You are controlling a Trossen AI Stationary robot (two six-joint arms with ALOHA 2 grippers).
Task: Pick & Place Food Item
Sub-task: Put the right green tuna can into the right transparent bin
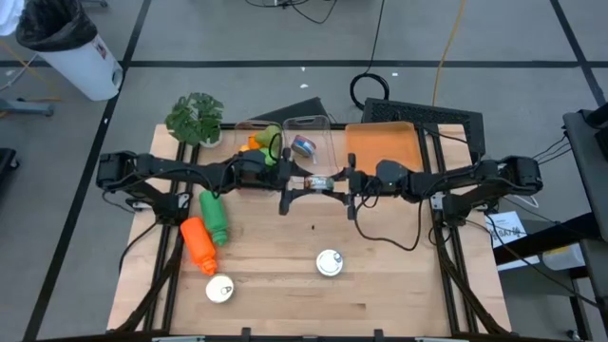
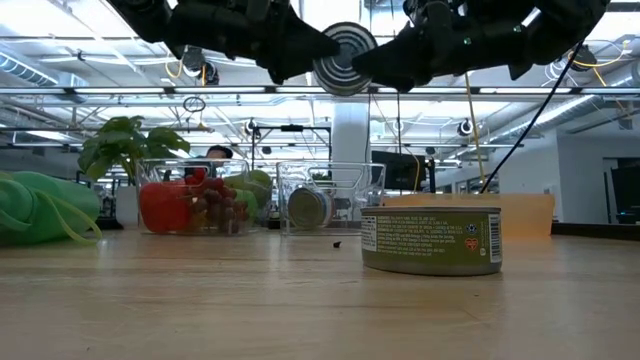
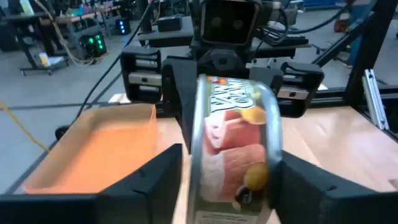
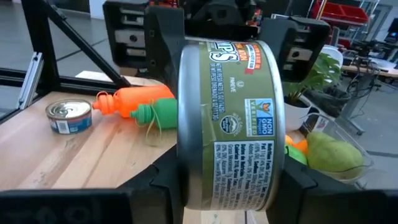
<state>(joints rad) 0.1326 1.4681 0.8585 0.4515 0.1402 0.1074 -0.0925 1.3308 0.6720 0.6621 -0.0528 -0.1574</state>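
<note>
A food can (image 1: 321, 182) with an olive-green label is held on its side in the air over the middle of the table, between my two grippers. In the low view its round end (image 2: 345, 60) faces the near edge. My left gripper (image 1: 302, 184) reaches it from the left and my right gripper (image 1: 338, 183) from the right. Each wrist view shows the can, in the left one (image 3: 236, 137) and in the right one (image 4: 230, 118), filling the space between that arm's own fingers, with the other gripper right behind it. My left gripper is closing its two fingers around the can, one by each flat end near the rim (image 3: 194, 168). The fingers come level from the table's left. The can is lifted clear, its axis level. My right gripper pinches the same can by its two flat ends near the rim (image 4: 181, 174), coming level from the table's right, opposite the left gripper. The can lies on its side, well above the table.
A second can (image 1: 329, 263) stands near the middle front and a third (image 1: 219, 290) at the front left. Orange (image 1: 199, 244) and green (image 1: 215, 217) bottles lie at the left. At the back are a plant (image 1: 196, 119), two clear bins (image 1: 285, 142) and an orange tray (image 1: 380, 147).
</note>
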